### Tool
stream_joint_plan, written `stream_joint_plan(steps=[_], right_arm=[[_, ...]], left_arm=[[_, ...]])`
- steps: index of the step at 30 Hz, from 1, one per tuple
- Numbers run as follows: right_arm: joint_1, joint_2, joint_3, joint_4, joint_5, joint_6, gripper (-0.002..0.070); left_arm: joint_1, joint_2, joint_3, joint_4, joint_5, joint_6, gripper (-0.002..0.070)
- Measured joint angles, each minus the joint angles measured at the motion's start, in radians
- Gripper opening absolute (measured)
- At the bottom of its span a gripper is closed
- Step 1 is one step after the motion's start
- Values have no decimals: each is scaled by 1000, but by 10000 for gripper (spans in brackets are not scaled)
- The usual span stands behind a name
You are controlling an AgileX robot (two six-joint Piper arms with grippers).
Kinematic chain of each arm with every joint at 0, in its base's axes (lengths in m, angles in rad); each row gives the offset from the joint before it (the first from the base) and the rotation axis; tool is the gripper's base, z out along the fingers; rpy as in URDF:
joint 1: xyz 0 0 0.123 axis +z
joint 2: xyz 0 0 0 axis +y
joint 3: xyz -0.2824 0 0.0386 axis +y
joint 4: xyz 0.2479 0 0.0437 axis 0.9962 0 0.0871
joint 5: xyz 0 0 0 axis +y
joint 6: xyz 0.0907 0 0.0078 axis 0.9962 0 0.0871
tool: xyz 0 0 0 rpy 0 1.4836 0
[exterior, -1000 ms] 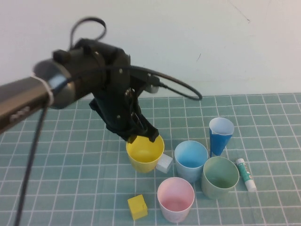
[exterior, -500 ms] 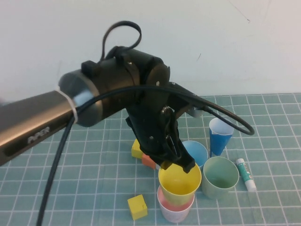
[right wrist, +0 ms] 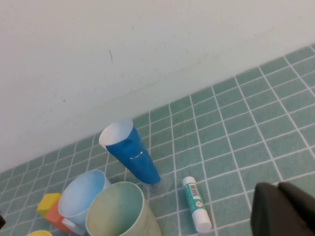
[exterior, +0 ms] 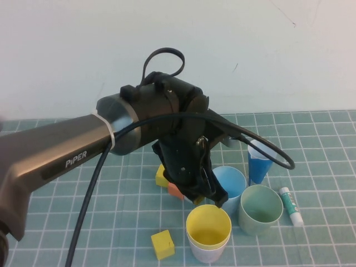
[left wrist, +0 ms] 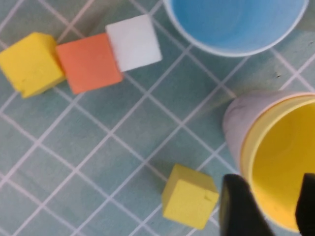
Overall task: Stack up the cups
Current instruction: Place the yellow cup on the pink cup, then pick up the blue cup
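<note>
The yellow cup (exterior: 208, 225) sits nested inside the pink cup (exterior: 208, 255) at the front of the mat. In the left wrist view the yellow cup (left wrist: 280, 162) fills the pink cup (left wrist: 235, 123). My left gripper (exterior: 210, 196) hangs just above and behind the pair, opening, its fingers (left wrist: 236, 211) astride the yellow cup's rim. The light blue cup (exterior: 231, 179) and pale green cup (exterior: 260, 207) stand upright to the right. My right gripper (right wrist: 283, 209) is shut and empty, off to the right above the mat.
A narrow dark blue cone cup (exterior: 258, 164) stands behind the green cup, a glue stick (exterior: 291, 206) lies to its right. A yellow cube (exterior: 162, 245) lies left of the stack. Yellow (left wrist: 30, 64), orange (left wrist: 88, 61) and white (left wrist: 134, 42) cubes sit in a row under the arm.
My left gripper carried the yellow cup from the middle of the mat to the pink cup, set it inside and is now opening to let go.
</note>
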Motion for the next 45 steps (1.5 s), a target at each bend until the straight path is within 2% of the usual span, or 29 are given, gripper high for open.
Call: stream_joint_plan(steps=[2, 5, 8, 11, 13, 21, 28, 36, 45], right_arm=[[0, 0, 0, 19, 4, -5, -3], [0, 0, -47, 23, 66, -59, -3], [0, 6, -145, 23, 130, -167, -3], [0, 86, -248, 16, 211, -221, -3], [0, 183, -320, -1, 278, -266, -3], [0, 610, -659, -27, 568, -574, -3], [10, 943, -940, -20, 755, -741, -3], [187, 1244, -1200, -36, 820, -798, -3], [416, 1636, -1556, -192, 922, -762, -3]], left_arm=[[0, 0, 0, 29, 8, -15, 260], [0, -20, 0, 54, 21, -20, 273], [0, -86, 0, 62, 21, -22, 191], [0, -180, 0, 69, 32, -16, 64], [0, -259, 11, 69, 39, -12, 27], [0, -620, 253, 65, -37, -44, 2], [0, -872, 552, 63, -130, -131, 2], [0, -1002, 750, 71, -146, -230, 1], [0, -1083, 786, 76, -159, -245, 0]])
